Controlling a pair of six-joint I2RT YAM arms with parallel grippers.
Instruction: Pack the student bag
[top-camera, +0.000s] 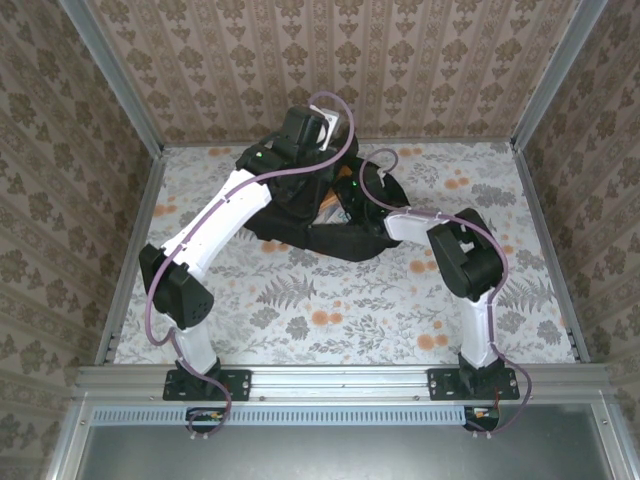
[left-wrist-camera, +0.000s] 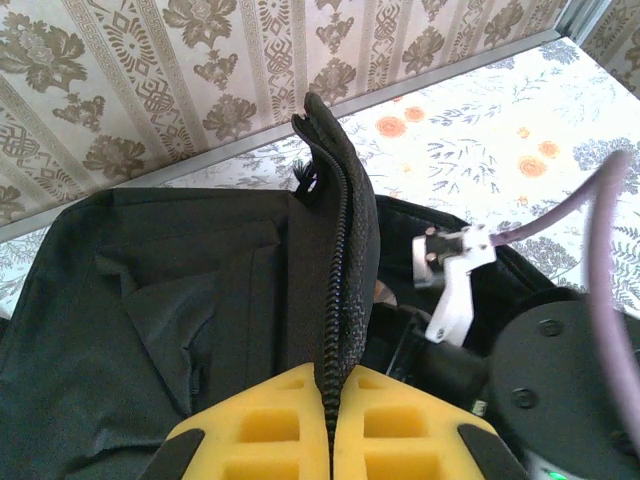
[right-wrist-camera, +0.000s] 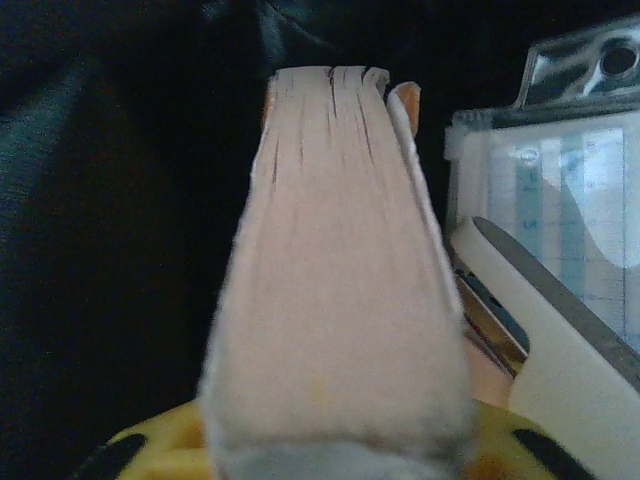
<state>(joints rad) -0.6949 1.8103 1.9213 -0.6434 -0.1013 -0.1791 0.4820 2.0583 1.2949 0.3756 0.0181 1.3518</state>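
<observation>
Student bag (top-camera: 335, 238): black, unzipped, lying on floral desk (top-camera: 300, 300) at far middle, close to back wall.
- Both arms reach from near edge to bag.
- Right hand (right-wrist-camera: 335, 445): down inside bag opening. Thick book (right-wrist-camera: 335, 270) stands between its yellow pads, page edge up. Pinched or loose: cannot tell.
- Clear plastic item with metal clip (right-wrist-camera: 560, 190) just beside book, to its right.
- Left hand (left-wrist-camera: 330, 405): pressed together on zipper edge (left-wrist-camera: 340, 240), which stands upright above opening.

Thick book (right-wrist-camera: 340, 300) inside student bag (right-wrist-camera: 100, 220)
</observation>
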